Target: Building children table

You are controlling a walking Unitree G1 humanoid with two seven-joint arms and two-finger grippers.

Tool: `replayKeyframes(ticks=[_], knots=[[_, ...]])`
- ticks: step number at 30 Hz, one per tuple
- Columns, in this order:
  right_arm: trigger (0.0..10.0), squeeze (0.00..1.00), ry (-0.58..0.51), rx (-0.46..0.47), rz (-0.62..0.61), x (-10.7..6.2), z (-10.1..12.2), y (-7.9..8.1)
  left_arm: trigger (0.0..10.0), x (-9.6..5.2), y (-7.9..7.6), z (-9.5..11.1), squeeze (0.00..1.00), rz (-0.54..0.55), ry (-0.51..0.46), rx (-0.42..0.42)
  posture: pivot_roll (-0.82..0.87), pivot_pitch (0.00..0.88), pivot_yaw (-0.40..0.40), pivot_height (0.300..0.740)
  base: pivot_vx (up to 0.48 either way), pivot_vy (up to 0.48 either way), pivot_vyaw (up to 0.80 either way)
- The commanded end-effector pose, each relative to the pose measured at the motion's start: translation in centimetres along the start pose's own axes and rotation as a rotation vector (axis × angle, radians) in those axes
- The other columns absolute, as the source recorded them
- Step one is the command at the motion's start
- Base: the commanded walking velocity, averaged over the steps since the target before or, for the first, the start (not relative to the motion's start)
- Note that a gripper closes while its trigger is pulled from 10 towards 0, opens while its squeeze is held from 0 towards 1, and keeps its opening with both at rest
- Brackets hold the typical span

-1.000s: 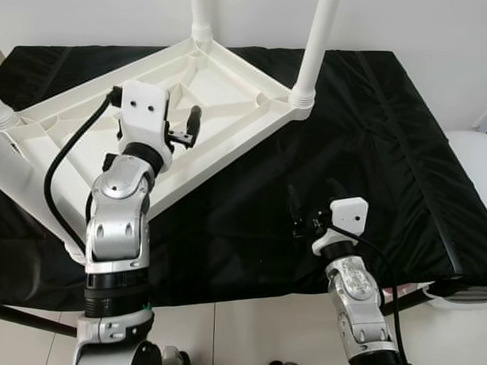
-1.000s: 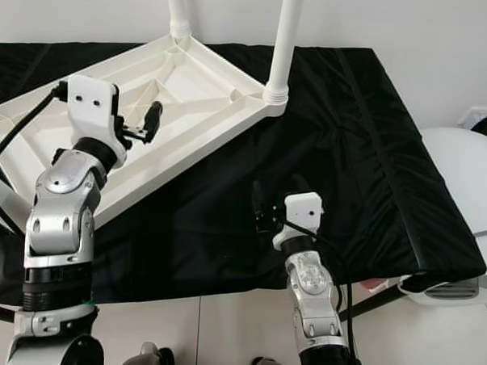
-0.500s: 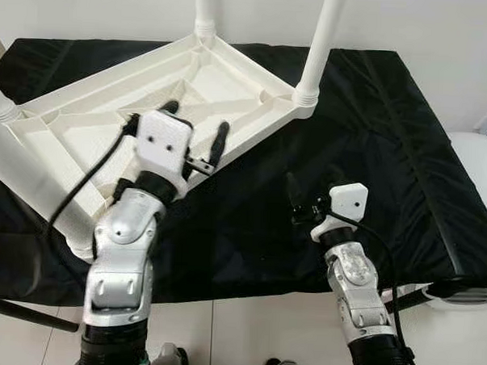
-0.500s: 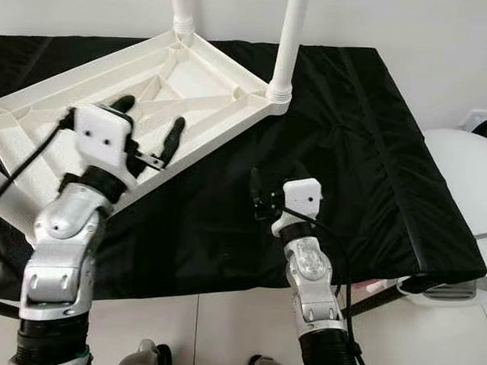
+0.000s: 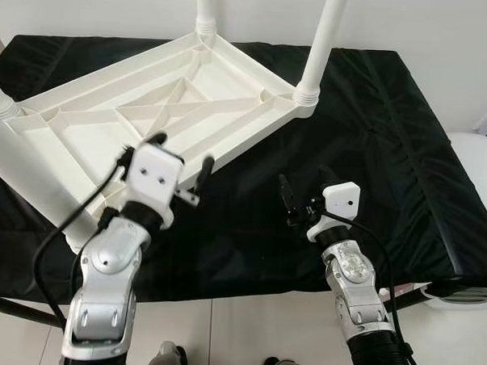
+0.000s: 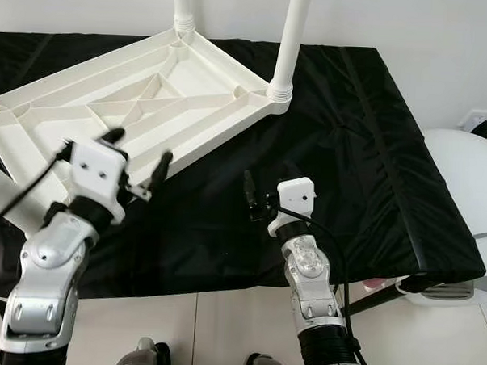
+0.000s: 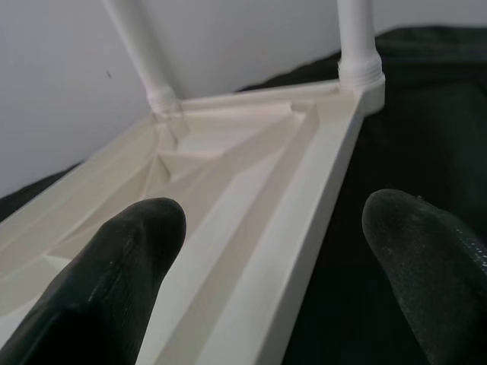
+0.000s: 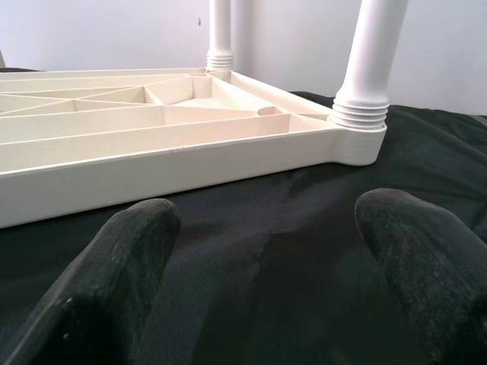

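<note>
An upturned white plastic children's table (image 5: 162, 106) is shown lying ribbed underside up on a black cloth (image 5: 390, 156) spread over a raised surface; two screwed-in legs, the far leg (image 5: 206, 7) and the right leg (image 5: 322, 44), are seen standing upward from its corners, and a further leg (image 5: 21, 177) is seen at the near left corner. Compared with a second ago, the left gripper (image 5: 180, 154) is seen drawn back from over the ribbed underside to the near edge of the table top; its fingers are spread apart and nothing is held, one finger (image 7: 114, 266) lying over the rim and the other over the cloth beside it. The right gripper (image 5: 304, 189) is seen advanced slightly toward the table, above the cloth and apart from the table edge; its fingers (image 8: 415, 251) are spread wide and nothing is held. No brand, label or writing can be read anywhere.
</note>
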State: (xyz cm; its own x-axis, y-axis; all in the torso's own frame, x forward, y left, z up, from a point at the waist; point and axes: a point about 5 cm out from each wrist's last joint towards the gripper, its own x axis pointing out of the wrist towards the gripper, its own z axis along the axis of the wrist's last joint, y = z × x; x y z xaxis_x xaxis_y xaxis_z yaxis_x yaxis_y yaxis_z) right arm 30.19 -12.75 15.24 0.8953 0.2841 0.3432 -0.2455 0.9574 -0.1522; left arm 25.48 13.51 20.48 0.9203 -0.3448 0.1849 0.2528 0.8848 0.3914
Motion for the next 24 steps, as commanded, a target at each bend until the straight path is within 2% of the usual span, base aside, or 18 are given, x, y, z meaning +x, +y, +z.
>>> replayKeyframes(ticks=[1, 3, 4, 5, 6, 10, 13, 14, 16, 24], knots=[[10.0, 0.00, 0.004, 0.003, -0.001, -0.4, -0.2, -0.1, 10.0, -0.5, -0.9, -1.6, 0.00, -0.091, 0.107, 0.020, 0.12, 0.158, -0.003, 0.740, 0.000, 0.000, 0.00], [10.0, 0.00, 0.004, 0.003, -0.003, -0.5, -0.2, -0.1, 10.0, -0.7, -1.0, -2.0, 0.00, -0.106, 0.131, 0.029, 0.12, 0.158, -0.001, 0.740, 0.000, 0.000, 0.00], [10.0, 0.00, 0.003, 0.002, -0.005, -0.6, -0.2, 0.0, 10.0, -0.9, -1.2, -2.7, 0.00, -0.128, 0.185, 0.010, 0.11, 0.157, 0.003, 0.740, 0.000, 0.000, 0.00], [10.0, 0.00, 0.003, 0.002, -0.005, -0.6, -0.2, 0.0, 10.0, -0.9, -1.2, -2.7, 0.00, -0.128, 0.185, 0.010, 0.11, 0.157, 0.003, 0.740, 0.000, 0.000, 0.00], [10.0, 0.00, 0.002, 0.002, -0.009, -0.6, -0.2, 0.0, 10.0, -0.9, -1.2, -3.3, 0.00, -0.135, 0.233, 0.004, 0.11, 0.155, 0.007, 0.740, 0.000, 0.000, 0.00], [10.0, 0.00, -0.001, 0.003, -0.016, -0.8, -0.1, 0.1, 10.0, -0.9, -1.6, -4.5, 0.00, -0.167, 0.325, 0.011, 0.11, 0.153, 0.015, 0.740, 0.000, 0.000, 0.00], [10.0, 0.00, -0.001, 0.003, -0.016, -0.8, -0.1, 0.1, 10.0, -0.9, -1.6, -4.5, 0.00, -0.167, 0.325, 0.011, 0.11, 0.153, 0.015, 0.740, 0.000, 0.000, 0.00], [10.0, 0.00, -0.004, 0.004, -0.020, -0.9, -0.1, 0.1, 10.0, -0.9, -1.6, -5.3, 0.00, -0.180, 0.406, 0.013, 0.10, 0.149, 0.026, 0.740, 0.000, 0.000, 0.00], [10.0, 0.00, -0.006, 0.004, -0.025, -0.9, -0.1, 0.2, 10.0, -0.6, -1.3, -5.7, 0.00, -0.169, 0.446, 0.014, 0.09, 0.147, 0.034, 0.740, 0.000, 0.000, 0.00], [10.0, 0.00, -0.007, 0.006, -0.034, -1.1, -0.1, 0.3, 10.0, 0.2, -0.4, -5.9, 0.00, -0.144, 0.484, 0.027, 0.09, 0.144, 0.044, 0.740, 0.000, 0.000, 0.00]])
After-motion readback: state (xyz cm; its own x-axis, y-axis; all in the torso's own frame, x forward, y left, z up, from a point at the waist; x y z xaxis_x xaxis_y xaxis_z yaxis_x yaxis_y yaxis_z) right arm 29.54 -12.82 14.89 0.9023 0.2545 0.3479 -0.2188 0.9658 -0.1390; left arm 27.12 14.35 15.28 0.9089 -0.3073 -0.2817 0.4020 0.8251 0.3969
